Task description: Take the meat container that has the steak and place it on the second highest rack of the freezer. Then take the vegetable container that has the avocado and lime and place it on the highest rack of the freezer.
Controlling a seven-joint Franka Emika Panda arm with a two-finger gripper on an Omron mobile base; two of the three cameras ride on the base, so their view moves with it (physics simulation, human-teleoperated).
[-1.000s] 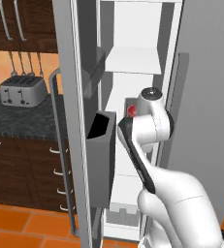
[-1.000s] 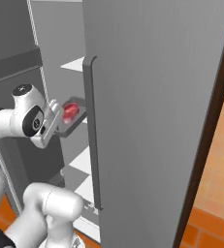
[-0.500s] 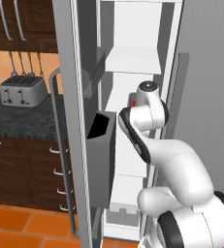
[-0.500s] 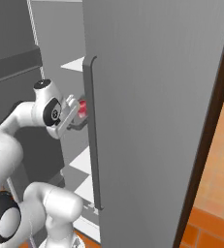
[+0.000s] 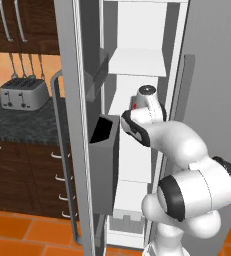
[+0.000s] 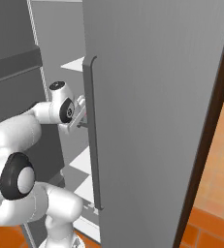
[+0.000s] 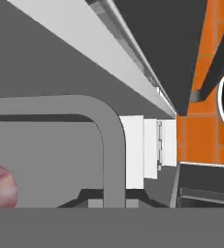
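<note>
Kitchen cabinets and a toaster are sitting far off to the gripper's left, beyond the freezer door and its dark door bin. The gripper, reaching between white shelves, is clamping tight on the meat container, with the steak lying just ahead of its fingers.

The white arm rises from its base, folds at a dark-jointed elbow and reaches forward and left at about mid-height. Its wrist is bent so the hand points ahead, and the gripper is closed.
</note>
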